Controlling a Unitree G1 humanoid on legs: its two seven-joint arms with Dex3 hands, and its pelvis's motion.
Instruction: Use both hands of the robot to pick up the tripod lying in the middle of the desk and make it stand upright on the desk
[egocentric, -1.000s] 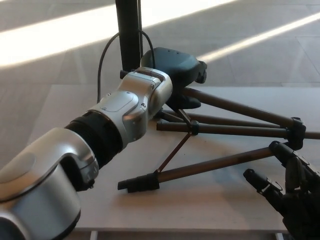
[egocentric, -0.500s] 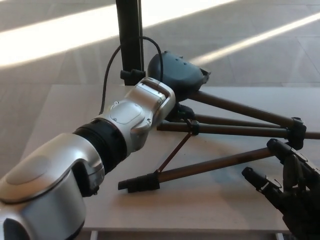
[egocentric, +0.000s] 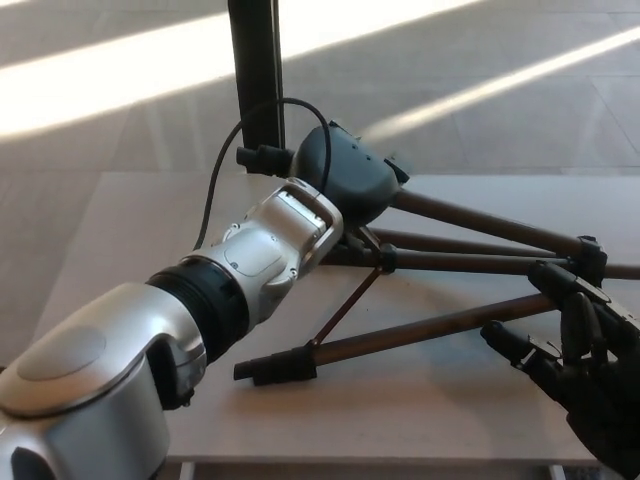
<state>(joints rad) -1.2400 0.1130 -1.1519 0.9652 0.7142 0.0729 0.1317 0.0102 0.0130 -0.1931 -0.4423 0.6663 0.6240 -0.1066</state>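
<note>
Head view shows the tripod (egocentric: 440, 262) lying on the bench (egocentric: 130, 230), legs spread toward the left. The left robot hand (egocentric: 345, 175) is moving at the tripod's foot end, while the right robot hand (egocentric: 580, 350) hovers open, fingers apart, just beside the near leg.

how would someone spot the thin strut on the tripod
Find the tripod lying on the pale desk, legs running left. The strut slants between the middle leg and the nearest leg; it is far thinner than the legs and reddish.

Sunlit indoor hall: tiled floor (egocentric: 120, 130), desk (egocentric: 420, 400).
</note>
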